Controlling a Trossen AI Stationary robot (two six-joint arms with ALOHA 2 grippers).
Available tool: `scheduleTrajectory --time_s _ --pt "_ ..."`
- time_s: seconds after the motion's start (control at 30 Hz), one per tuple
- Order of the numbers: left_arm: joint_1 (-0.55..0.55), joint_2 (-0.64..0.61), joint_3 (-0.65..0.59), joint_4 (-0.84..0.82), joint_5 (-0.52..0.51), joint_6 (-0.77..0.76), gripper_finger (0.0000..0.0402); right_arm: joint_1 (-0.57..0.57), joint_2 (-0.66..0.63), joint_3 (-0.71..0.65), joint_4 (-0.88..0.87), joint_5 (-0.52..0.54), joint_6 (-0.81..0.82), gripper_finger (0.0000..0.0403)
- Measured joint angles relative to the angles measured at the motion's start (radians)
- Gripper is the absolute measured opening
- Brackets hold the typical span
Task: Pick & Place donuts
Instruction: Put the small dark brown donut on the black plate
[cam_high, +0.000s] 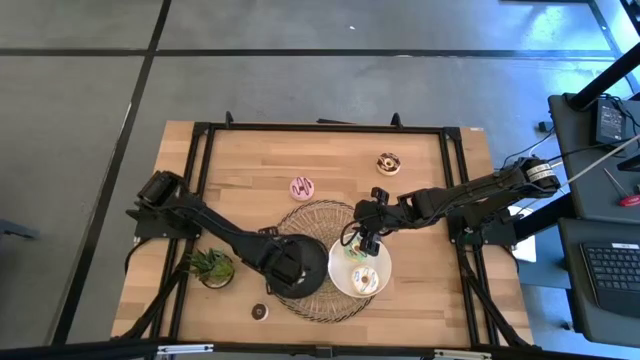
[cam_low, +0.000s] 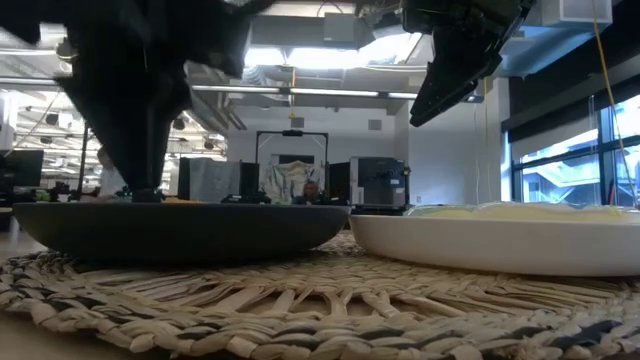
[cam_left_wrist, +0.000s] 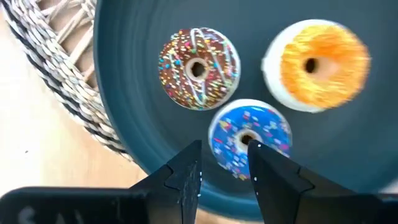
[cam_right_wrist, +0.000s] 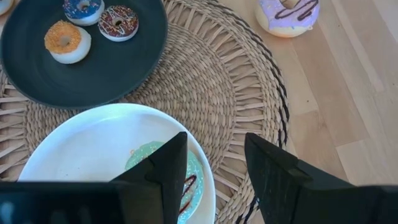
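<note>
My left gripper (cam_left_wrist: 225, 152) is open low over the black plate (cam_left_wrist: 124, 124), its fingertips standing over the near side of a blue-iced mini donut (cam_left_wrist: 239, 127). A brown sprinkled mini (cam_left_wrist: 199, 68) and an orange mini (cam_left_wrist: 317, 65) lie flat on the same plate. My right gripper (cam_right_wrist: 214, 143) is open and raised above the white plate (cam_right_wrist: 93, 137), where a green donut (cam_right_wrist: 155, 165) lies beside a cream one (cam_high: 368, 281). On the bare table lie the pink donut (cam_high: 302, 187), the chocolate-and-white donut (cam_high: 388, 163) and a dark mini (cam_high: 260, 311). My left gripper is over the blue mini, pointing down, with one fingertip (cam_left_wrist: 258, 155) in front of the donut's hole. I cannot tell whether it touches the donut, which lies flat on the black plate.
Both plates sit on a round woven mat (cam_high: 325, 215) near the table's middle and near edge. A small potted plant (cam_high: 212, 265) stands close to the left arm, toward the table's left. The black frame rails (cam_high: 320, 128) run along the table's edges.
</note>
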Motion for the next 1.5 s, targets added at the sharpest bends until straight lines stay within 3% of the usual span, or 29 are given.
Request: scheduleTrajectory --time_s 0.23,0.4,0.9,1.5 --pt "-0.040 -0.077 0.000 0.003 0.094 -0.176 0.0127 0.000 0.000 0.000 -0.001 0.000 -0.001 0.0163" --pt "-0.114 -0.080 0.000 0.009 0.105 -0.258 0.0124 0.000 0.000 0.000 -0.001 0.000 -0.001 0.0163" --pt "-0.321 -0.063 0.000 0.109 0.033 -0.252 0.0113 0.000 0.000 0.000 0.004 0.000 0.006 0.0163" --pt "-0.357 0.043 -0.006 0.156 0.034 -0.253 0.0102 0.000 0.000 0.000 0.014 0.000 0.005 0.0163"
